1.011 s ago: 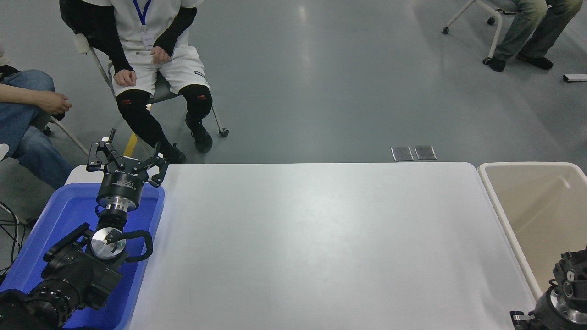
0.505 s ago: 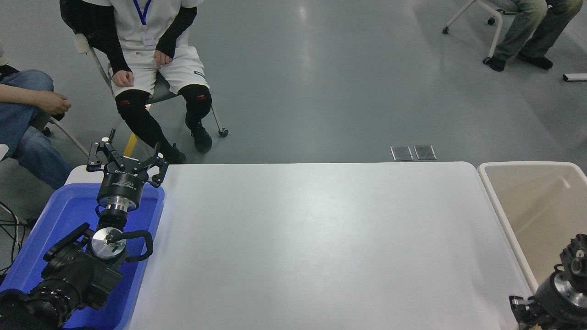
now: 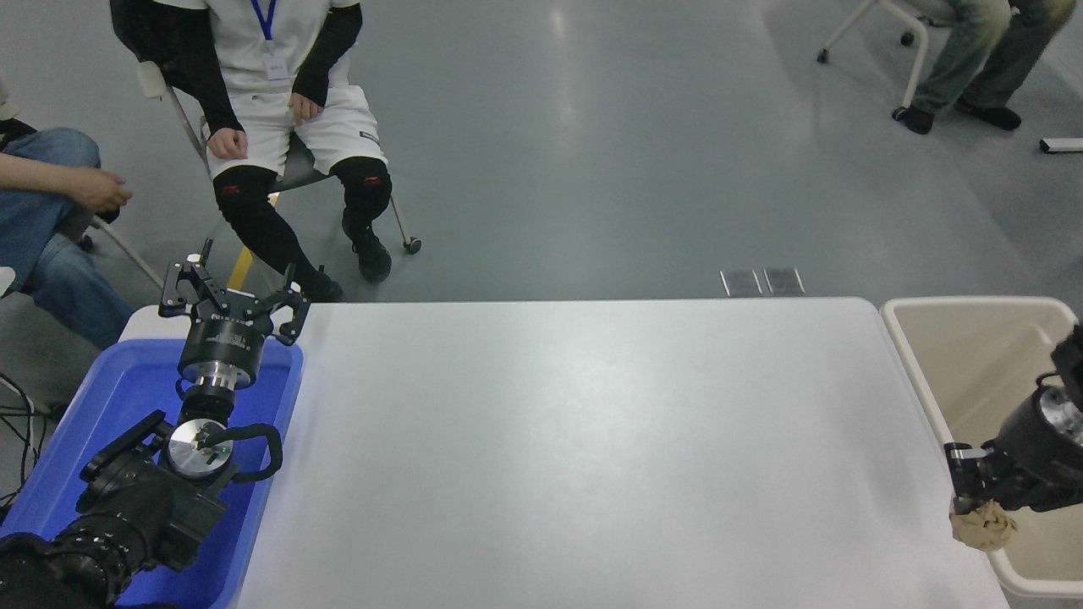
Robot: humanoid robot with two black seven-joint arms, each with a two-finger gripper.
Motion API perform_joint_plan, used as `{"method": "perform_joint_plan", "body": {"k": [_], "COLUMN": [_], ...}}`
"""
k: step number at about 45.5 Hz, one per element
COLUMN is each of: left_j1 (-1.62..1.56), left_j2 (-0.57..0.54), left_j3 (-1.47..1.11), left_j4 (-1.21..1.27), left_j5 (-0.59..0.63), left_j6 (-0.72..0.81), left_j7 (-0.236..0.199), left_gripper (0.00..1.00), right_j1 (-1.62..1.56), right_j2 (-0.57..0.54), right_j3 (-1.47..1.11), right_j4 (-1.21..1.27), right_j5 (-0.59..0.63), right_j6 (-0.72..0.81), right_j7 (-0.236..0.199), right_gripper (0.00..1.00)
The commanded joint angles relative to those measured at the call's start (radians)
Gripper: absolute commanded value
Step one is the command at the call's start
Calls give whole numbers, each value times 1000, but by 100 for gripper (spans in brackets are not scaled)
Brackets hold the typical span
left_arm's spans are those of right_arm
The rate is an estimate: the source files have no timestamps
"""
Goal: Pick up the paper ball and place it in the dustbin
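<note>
Right tool point(image 3: 981, 499): clenching paper ball point(image 3: 982, 524), hanging over dustbin point(image 3: 918, 372) near-left rim, at bench point(image 3: 592, 440) edge. Paper ball: tan, crumpled, sitting below tool fingers, overlapping dustbin rim line. Dustbin: beige tub, standing just beside bench, on its right. Left tool point(image 3: 233, 292): fingers spreading apart, gripping nothing, hovering over blue tray point(image 3: 127, 397) far end, left of dustbin across bench. Three persons sitting beyond bench.

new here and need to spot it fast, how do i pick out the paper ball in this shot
Start at the beige dustbin off the white table's right end. At its near rim, the right gripper holds the paper ball. It is the only crumpled tan thing there, beside smooth plastic and black metal.
</note>
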Motion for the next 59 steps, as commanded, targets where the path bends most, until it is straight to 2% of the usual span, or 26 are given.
{"method": "perform_joint_plan", "body": {"k": [1, 21, 46, 54, 59], "left_j1": [0, 0, 0, 0, 0], "left_j2": [0, 0, 0, 0, 0], "left_j3": [0, 0, 0, 0, 0], "left_j4": [0, 0, 0, 0, 0], "left_j5": [0, 0, 0, 0, 0], "left_j6": [0, -1, -1, -1, -1], "left_j7": [-1, 1, 1, 1, 1], "left_gripper": [99, 99, 99, 99, 99], "right_j1": [259, 516, 536, 484, 408], "right_j2": [-4, -4, 5, -9, -81], "right_j3": [-48, -48, -109, -190, -177], "right_j4": [67, 86, 69, -66, -182], "right_j5": [1, 5, -1, 14, 14], "right_j6": [22, 22, 22, 22, 22], "right_j7": [-21, -21, -35, -35, -35], "right_gripper": [0, 0, 0, 0, 0]}}
